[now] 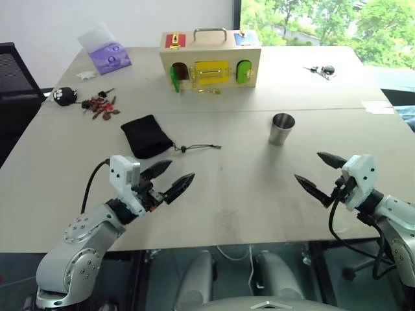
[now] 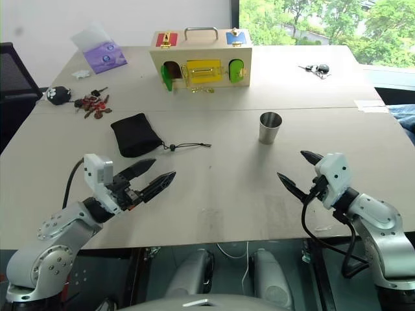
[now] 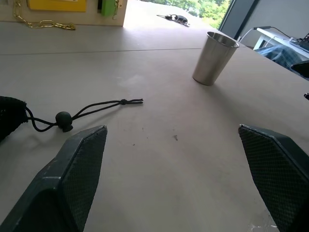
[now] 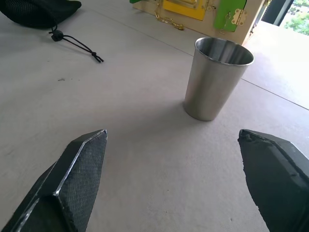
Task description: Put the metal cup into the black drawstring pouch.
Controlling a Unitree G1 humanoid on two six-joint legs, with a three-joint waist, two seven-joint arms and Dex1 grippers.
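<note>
Metal cup upright on table, at 11 o'clock from right gripper; black drawstring pouch flat at 12 o'clock from left gripper. Both grippers spread wide, empty. Cup should be approached level and pinched mid-wall w/o tipping; pouch mouth must be held open.

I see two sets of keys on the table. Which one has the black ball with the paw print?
The bunch of keys at the table's far left corner: the black paw-print ball lies right beside it. The other set lies far right.

We see silver metal arms with round screwed joints, white wrist blocks, looping black cables, and a black textured pointed-fingered left claw and right claw.
</note>
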